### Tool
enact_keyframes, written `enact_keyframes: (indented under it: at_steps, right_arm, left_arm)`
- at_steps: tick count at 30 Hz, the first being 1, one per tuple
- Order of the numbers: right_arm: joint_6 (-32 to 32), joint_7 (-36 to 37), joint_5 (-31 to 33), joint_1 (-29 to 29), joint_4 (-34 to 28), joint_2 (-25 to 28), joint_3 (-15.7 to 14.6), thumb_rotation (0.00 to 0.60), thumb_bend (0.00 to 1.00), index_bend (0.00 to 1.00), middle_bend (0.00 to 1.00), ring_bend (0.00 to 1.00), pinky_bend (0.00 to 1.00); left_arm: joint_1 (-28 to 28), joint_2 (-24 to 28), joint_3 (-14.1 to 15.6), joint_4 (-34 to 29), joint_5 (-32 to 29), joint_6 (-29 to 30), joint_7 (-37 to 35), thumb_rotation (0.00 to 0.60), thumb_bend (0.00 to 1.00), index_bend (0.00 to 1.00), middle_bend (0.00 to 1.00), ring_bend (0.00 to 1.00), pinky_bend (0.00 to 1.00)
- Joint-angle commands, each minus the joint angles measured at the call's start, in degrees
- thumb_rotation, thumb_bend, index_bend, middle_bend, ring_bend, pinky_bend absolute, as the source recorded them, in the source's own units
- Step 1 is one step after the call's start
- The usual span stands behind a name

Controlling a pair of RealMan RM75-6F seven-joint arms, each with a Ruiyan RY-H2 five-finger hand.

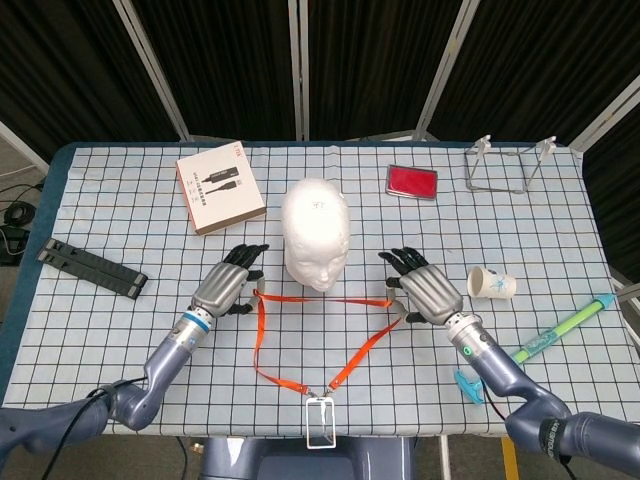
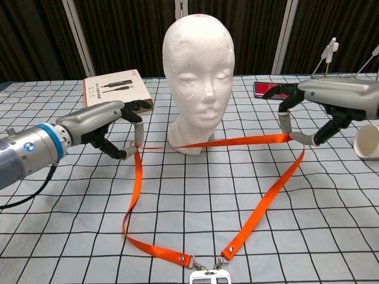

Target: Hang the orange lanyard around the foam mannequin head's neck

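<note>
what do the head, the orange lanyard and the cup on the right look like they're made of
Head: white foam by the look, matte, with a faintly pitted, dull surface.
Lanyard: flat woven fabric strap, probably nylon or polyester; it drapes limply and ends in small metal rivets and clips.
Cup: likely paper, white and thin-walled with a printed mark, lying on its side; it could be plastic.

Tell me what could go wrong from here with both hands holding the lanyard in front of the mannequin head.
1. The orange lanyard is only pinched by the left hand and right hand; the strap could slip out while lifting.
2. The strap runs taut in front of the foam mannequin head; pushing back could catch its face and tip it.
3. The badge holder hangs at the table's front edge and may drag or snag there.
</note>
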Motion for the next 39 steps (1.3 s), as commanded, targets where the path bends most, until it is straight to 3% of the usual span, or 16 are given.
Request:
enact_keyframes:
  at_steps: [1,8,15,26,39]
  right_arm:
    - [3.0,1.5,-4.8,-1.0,-1.8,2.3,-1.5,0.600,0.46,0.71,0.07,0.00,0.00]
    - [8.6,1.8,-11.3,-2.0,-3.0,5.0,-2.4,0.600,0.46,0.72,0.08,0.00,0.00]
    - [11.5,-0.1,-11.3,-2.2,-8.8,8.0,0.1,0.600,0.46,0.72,0.08,0.00,0.00]
    - [10.3,0.0,-2.4,0.0,-17.4,11.0,7.6,0.600,0.46,0.72,0.09,0.00,0.00]
    - [7.5,2.7,8.0,3.1,-14.8,9.9,14.2,0.600,0.46,0.72,0.10,0.00,0.00]
  left_arm:
    - [3.3,4.7,2.7,-5.4,4.8,5.7,-2.4,0.600,0.49,0.68,0.00,0.00,0.00]
    - [6.1,10.2,3.8,-12.2,10.4,13.3,-4.3,0.600,0.49,0.69,0.00,0.00,0.00]
    - [6.2,14.3,0.7,-19.4,9.9,15.8,-2.2,0.600,0.49,0.69,0.00,0.00,0.00]
    - [3.7,18.0,-7.4,-27.3,0.5,13.0,0.3,0.600,0.49,0.70,0.00,0.00,0.00]
    - [-0.7,19.2,-13.9,-26.1,-12.0,6.8,1.5,0.600,0.49,0.70,0.00,0.00,0.00]
